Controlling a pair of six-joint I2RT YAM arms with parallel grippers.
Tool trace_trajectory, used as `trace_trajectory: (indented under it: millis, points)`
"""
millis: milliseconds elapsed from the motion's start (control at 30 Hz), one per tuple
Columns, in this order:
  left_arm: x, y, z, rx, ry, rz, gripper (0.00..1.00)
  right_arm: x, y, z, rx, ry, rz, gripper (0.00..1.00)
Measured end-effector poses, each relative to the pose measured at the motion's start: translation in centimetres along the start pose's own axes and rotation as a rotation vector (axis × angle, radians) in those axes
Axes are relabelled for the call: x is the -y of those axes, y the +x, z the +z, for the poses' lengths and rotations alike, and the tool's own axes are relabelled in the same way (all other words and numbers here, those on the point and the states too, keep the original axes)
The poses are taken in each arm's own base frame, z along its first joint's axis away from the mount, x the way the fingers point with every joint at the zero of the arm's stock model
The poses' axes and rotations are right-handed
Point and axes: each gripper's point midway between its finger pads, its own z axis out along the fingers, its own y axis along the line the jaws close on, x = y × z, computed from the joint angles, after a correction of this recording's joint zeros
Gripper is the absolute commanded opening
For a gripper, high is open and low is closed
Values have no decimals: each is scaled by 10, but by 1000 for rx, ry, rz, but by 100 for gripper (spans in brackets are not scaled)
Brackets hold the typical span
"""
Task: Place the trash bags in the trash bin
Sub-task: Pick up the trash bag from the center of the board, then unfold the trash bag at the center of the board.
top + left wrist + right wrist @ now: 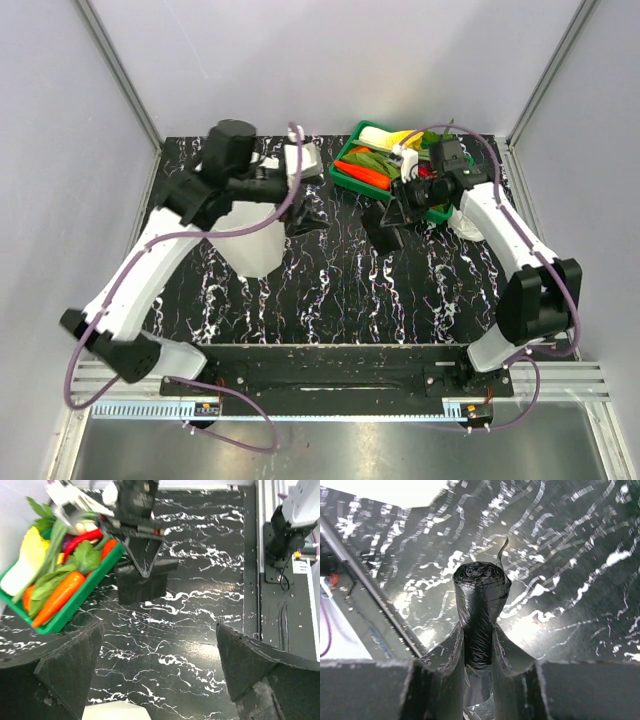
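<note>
Left fingers spread wide; right fingers clamped.

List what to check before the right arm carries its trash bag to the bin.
1. Right pincer closed on the rolled trash bag: ok.
2. Bag lifted off the table: cannot tell.
3. Left pincer open and holding nothing: ok.
4. Trash bin upright: ok.
5. Bin mouth free: not ok. The left arm covers it in the top view.
</note>
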Motion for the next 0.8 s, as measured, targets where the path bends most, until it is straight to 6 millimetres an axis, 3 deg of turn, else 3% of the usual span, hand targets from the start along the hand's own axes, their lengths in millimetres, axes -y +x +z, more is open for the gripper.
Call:
trace_trajectory:
  millis: [167,367,567,800]
  points:
    - [-17,41,41,-86,72,-22,99,-41,-26,-33,79,-118,-81,1]
    - [-37,77,74,-136,111,11,99,-77,-29,-61,121,-219,-146,1]
    - [-39,87,95,-107,205,17,99,-90,-23,-65,117,-287,-155,1]
    - [-33,82,106,-49,303,7,99,-93,-18,-64,108,-313,-160,1]
